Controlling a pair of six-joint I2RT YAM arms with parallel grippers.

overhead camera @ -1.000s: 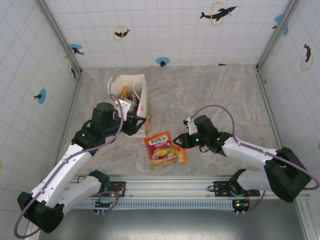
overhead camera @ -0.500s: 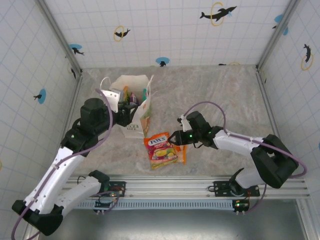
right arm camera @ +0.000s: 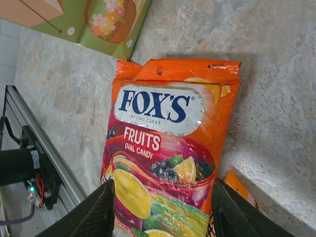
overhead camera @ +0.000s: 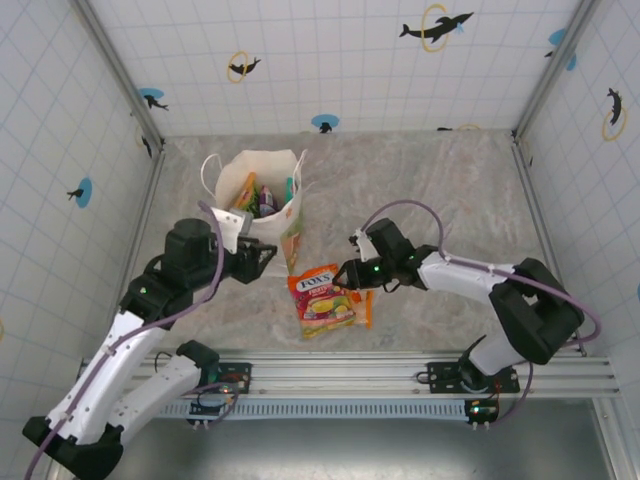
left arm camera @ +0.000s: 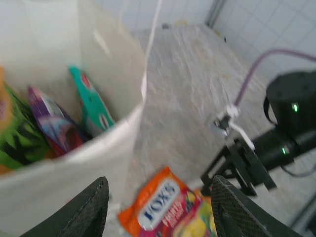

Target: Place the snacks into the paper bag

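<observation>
The paper bag [overhead camera: 268, 227] stands open at the back left with several snacks [overhead camera: 262, 195] inside. In the left wrist view its near wall [left arm camera: 74, 168] shows a teal packet [left arm camera: 91, 106], a purple one [left arm camera: 52, 123] and a green one [left arm camera: 15, 143] behind it. The red FOX'S packet [overhead camera: 322, 298] lies flat on the table in front of the bag, partly over an orange packet [overhead camera: 365, 311]. My left gripper [overhead camera: 268, 256] hangs open just in front of the bag, holding nothing. My right gripper [overhead camera: 346, 275] is open, and its fingers stand on either side of the FOX'S packet [right arm camera: 163, 143], above it.
The bag's printed green side [right arm camera: 94, 19] lies close behind the FOX'S packet. A corner of the orange packet [right arm camera: 240, 188] sticks out by my right finger. The metal rail [overhead camera: 330, 375] runs along the table's near edge. Only the right gripper is low over the FOX'S packet.
My left gripper has drawn back from the bag's rim towards the front, and the bag now stands wider open. My right gripper has slid left over the FOX'S packet.
</observation>
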